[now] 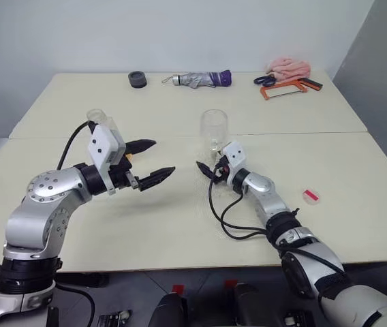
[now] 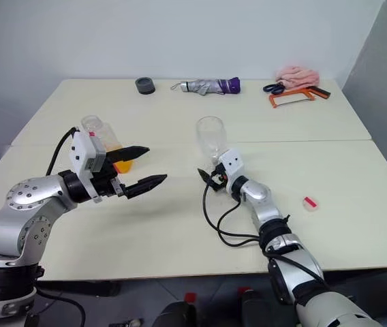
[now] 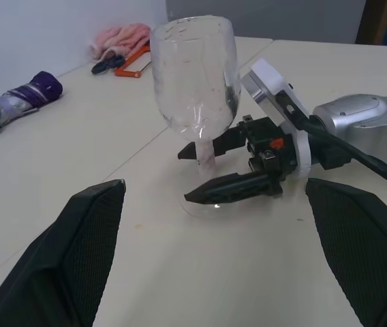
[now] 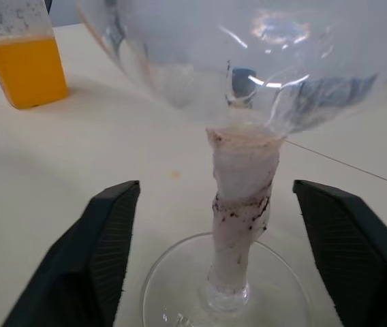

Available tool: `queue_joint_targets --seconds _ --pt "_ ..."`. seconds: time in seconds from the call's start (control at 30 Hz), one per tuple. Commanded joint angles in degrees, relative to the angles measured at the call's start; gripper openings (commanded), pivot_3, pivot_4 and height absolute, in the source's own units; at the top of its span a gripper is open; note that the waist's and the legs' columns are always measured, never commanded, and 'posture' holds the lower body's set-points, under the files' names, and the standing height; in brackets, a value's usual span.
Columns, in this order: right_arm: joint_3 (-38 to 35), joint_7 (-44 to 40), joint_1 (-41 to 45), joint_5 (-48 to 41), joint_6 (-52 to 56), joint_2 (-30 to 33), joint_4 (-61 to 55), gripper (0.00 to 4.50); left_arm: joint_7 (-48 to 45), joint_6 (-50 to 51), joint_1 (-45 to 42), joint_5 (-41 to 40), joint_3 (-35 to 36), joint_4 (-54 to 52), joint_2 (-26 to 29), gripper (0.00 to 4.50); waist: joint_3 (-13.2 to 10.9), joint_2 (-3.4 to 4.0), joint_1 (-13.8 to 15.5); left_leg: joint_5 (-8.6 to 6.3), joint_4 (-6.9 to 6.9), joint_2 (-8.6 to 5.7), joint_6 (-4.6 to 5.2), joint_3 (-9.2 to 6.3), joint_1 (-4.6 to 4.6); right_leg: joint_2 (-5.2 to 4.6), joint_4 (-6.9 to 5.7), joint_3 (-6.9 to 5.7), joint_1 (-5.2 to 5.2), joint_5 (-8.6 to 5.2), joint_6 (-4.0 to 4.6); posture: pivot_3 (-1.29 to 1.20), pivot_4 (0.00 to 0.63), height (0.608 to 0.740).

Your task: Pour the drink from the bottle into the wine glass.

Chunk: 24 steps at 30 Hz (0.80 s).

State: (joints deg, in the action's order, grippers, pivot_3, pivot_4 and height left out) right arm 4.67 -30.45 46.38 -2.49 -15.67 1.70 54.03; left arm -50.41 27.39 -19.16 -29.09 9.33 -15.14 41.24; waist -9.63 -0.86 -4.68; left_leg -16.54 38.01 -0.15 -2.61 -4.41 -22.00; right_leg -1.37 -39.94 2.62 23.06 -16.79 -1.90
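1. Bracketing the wine glass [image 4: 241, 204] stem with my right pincer [image 1: 208, 170]: fingers spread, stem just let go.
2. Left pincer [image 1: 151, 162] released, empty; bottle [image 2: 101, 136] with drink [image 4: 26, 71] stands on the desk [image 1: 180, 225] at its 10 o'clock.
3. Next, I'd judge: back right pincer off stem, then fetch bottle.

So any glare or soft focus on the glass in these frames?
Right wrist view: bright window-like glints on the clear stemmed wine glass bowl, whose near edges look soft; the stem is sharp. Left wrist view: the bowl is streaky but readable. Head views: even light, soft shadows on the cream table.
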Motion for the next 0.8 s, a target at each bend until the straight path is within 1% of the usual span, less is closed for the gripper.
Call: queue_joint_targets --seconds 0.03,0.13,0.33,0.5,0.6,0.67,0.8 --pt "-0.3 -2.5 -1.9 -1.0 0.3 0.8 -5.8 4.49 0.6 -0.8 -1.9 -0.2 0.7 -0.7 0.1 4.5 0.0 0.0 0.0 0.0 0.0 -0.01 0.0 0.0 -0.01 0.0 0.0 0.01 0.0 0.0 0.0 0.0 0.15 0.74" --pt "-0.3 -3.6 -4.3 -1.3 2.0 1.8 -9.9 4.49 0.8 -0.7 -1.9 -0.4 0.7 -1.2 -0.1 4.5 0.0 0.0 0.0 0.0 0.0 -0.01 0.0 0.01 -0.01 -0.01 0.0 0.02 0.0 0.0 0.0 0.0 0.15 0.74" --pt "0.0 -8.5 -12.0 -4.2 9.7 5.6 -25.2 4.49 2.0 -0.6 -1.3 -0.9 0.7 -2.6 -1.2 4.5 0.0 0.0 0.1 0.0 0.0 0.01 0.0 0.0 -0.04 -0.01 0.0 0.0 0.01 0.0 0.0 0.0 0.15 0.74" --pt "0.1 -10.6 -17.8 -5.8 15.6 9.7 -38.2 4.49 3.2 -0.6 0.6 -0.6 0.9 -3.2 -2.1 4.5 0.0 0.0 0.3 0.0 0.01 0.01 0.01 0.0 -0.04 -0.01 0.01 0.01 0.01 0.0 -0.01 0.0 0.15 0.74" --pt "0.5 -13.1 -22.0 -8.3 22.3 13.1 -48.3 4.49 4.9 -0.7 4.3 0.6 1.1 -3.2 -2.8 4.5 0.0 0.0 0.4 -0.01 -0.01 0.03 0.01 0.0 -0.04 -0.01 0.02 0.01 0.01 0.0 -0.01 0.0 0.15 0.74" --pt "0.6 -14.6 -25.0 -10.1 26.1 15.8 -55.7 4.49 7.4 -2.5 7.8 3.5 0.9 -2.3 -3.5 4.5 0.0 0.01 0.5 -0.01 -0.03 0.05 0.01 0.0 -0.06 0.0 0.07 0.01 0.02 0.0 -0.01 0.0 0.15 0.74" --pt "1.0 -15.4 -29.4 -12.3 30.9 19.6 -67.2 4.49 14.6 -6.2 13.3 7.5 2.7 1.0 -7.9 4.5 0.0 0.0 1.0 -0.01 -0.02 0.05 0.02 0.0 -0.04 -0.01 0.08 0.02 0.01 -0.01 -0.02 0.0 0.15 0.74"
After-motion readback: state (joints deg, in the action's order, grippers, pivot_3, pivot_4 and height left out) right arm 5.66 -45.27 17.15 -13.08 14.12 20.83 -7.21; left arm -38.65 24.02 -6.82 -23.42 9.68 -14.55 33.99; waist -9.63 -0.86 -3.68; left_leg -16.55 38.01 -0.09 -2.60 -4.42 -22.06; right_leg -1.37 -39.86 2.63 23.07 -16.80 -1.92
